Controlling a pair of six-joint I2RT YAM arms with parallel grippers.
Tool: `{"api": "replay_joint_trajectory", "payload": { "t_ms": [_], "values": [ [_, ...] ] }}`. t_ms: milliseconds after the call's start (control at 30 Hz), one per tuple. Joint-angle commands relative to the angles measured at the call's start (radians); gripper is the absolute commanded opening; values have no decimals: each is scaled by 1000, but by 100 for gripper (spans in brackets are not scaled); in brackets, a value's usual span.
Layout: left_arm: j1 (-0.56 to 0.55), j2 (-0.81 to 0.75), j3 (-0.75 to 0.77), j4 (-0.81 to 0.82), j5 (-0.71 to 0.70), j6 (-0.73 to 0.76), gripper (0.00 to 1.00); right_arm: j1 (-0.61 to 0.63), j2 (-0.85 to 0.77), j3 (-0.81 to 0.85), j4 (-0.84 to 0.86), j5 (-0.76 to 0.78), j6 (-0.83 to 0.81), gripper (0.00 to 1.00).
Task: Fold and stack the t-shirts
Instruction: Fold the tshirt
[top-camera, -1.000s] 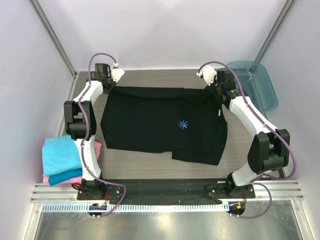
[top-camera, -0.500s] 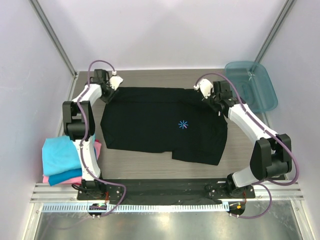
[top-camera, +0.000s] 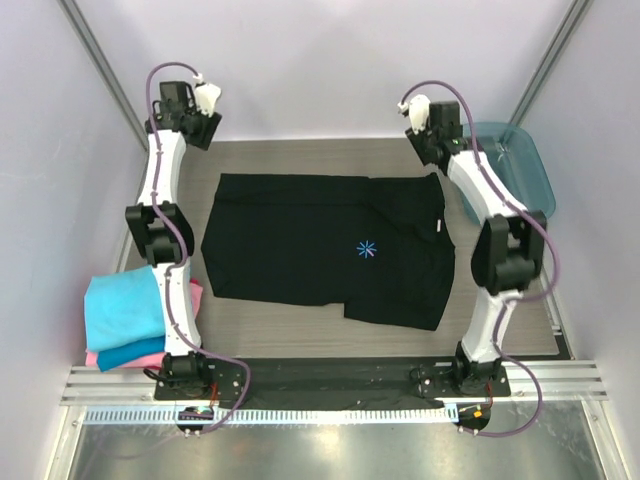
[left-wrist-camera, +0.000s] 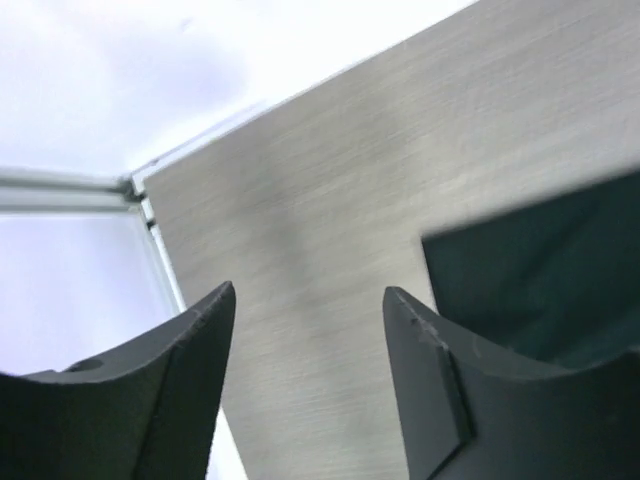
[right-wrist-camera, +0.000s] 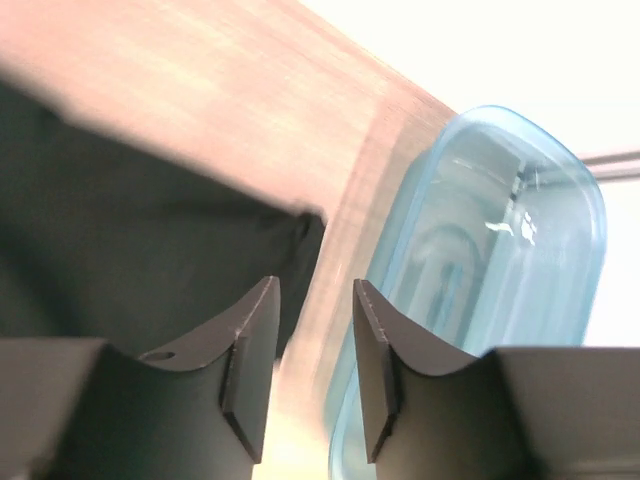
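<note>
Near-left of the black tee (top-camera: 320, 250), at the desk (top-camera: 300, 335) edge: stack of folded tees (top-camera: 125, 320), turquoise on top, blue and pink showing under it.

Black tee lies flat mid-desk, starburst mark (top-camera: 367, 249) face up. Its far edge is straight, and its near-right part reaches closer than its near-left. It is already folded in half.

Past the tee's far-left corner: left claw (top-camera: 205, 100), lifted clear, fingers spread, nothing between them. Its wrist view shows bare desk below and the tee's corner off to one side.

Past the tee's far-right corner: right claw (top-camera: 415, 108), also raised, fingers parted and empty. Teal tray (top-camera: 515, 170) sits just beyond that corner.

Change: a second ago both claws were at the tee's far corners, pressed together. They have since let go and pulled back, the left one also up.

Reading: the laying-out looks finished. A further fold comes next, and the tee then has to join the stack.
</note>
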Motion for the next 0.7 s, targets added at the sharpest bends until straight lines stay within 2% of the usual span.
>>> {"api": "replay_joint_trajectory", "payload": {
  "t_ms": [0, 67, 133, 200, 267, 333, 667],
  "values": [
    [2, 135, 136, -150, 33, -101, 63, -34, 170, 185, -22, 21, 45, 40],
    [12, 135, 89, -56, 37, -141, 66, -49, 304, 284, -57, 27, 51, 40],
    [29, 135, 63, 31, 77, -247, 66, -69, 434, 445, -116, 29, 71, 40],
    [54, 152, 78, 57, 105, -365, 66, -83, 519, 623, -184, 33, 93, 40],
    [60, 169, 86, 59, 151, -379, 66, -95, 609, 755, -220, 41, 94, 40],
    [60, 171, 74, 74, 178, -395, 65, -100, 634, 783, -231, 47, 82, 41],
    [58, 240, 86, 102, 238, -465, 64, -130, 606, 633, -249, 44, 120, 42]
  ]
}}
